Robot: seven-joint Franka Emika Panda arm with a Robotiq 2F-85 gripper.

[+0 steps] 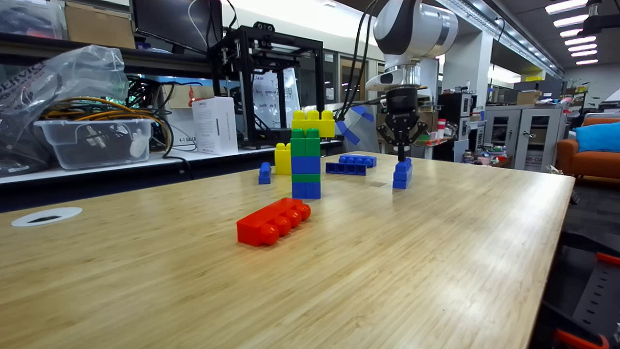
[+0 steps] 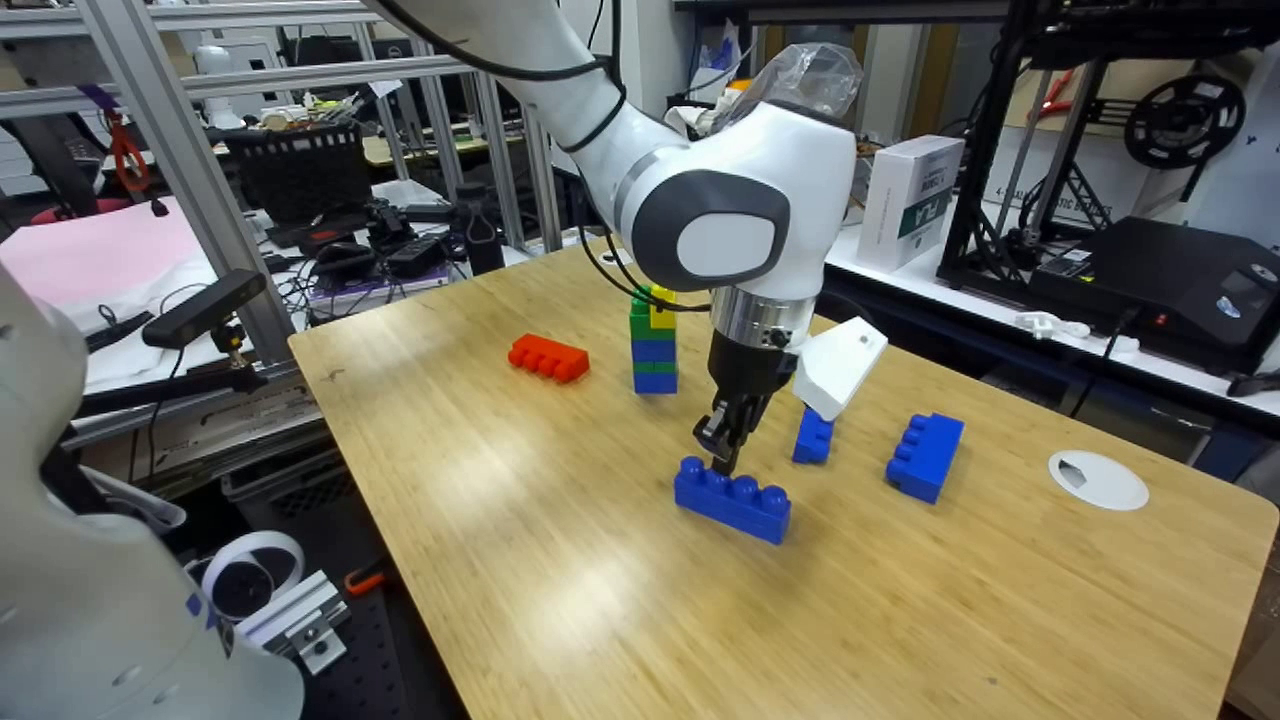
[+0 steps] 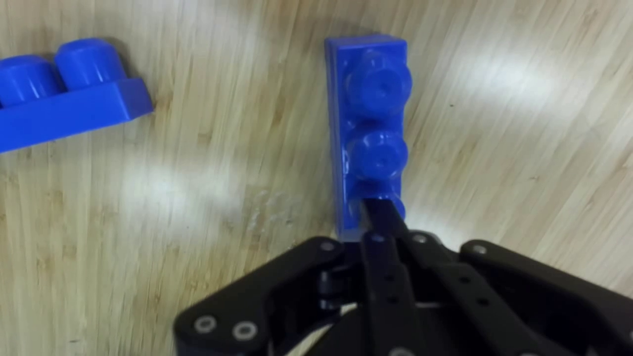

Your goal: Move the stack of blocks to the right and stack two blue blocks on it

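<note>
Gripper [image 2: 724, 462] closed, fingers [image 3: 384, 220] together, tips down at the studs of a long blue brick [image 2: 735, 507]; contact unclear. Near it in an exterior view: a second blue brick [image 2: 813, 440], partly hidden, and a third blue brick [image 2: 928, 455], studs facing sideways. Stack of blocks [image 1: 306, 165] upright on the table [image 1: 411, 271], apart from the gripper, yellow uppermost; red brick [image 1: 264, 220] lies near it.

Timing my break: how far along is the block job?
Done: nothing certain; the tower stands upright, its rightward move unconfirmed.
In hand: the shut claw is at a blue block, apparently not gripping.
Left: both blue placements; the tower's top shows green and yellow.
</note>
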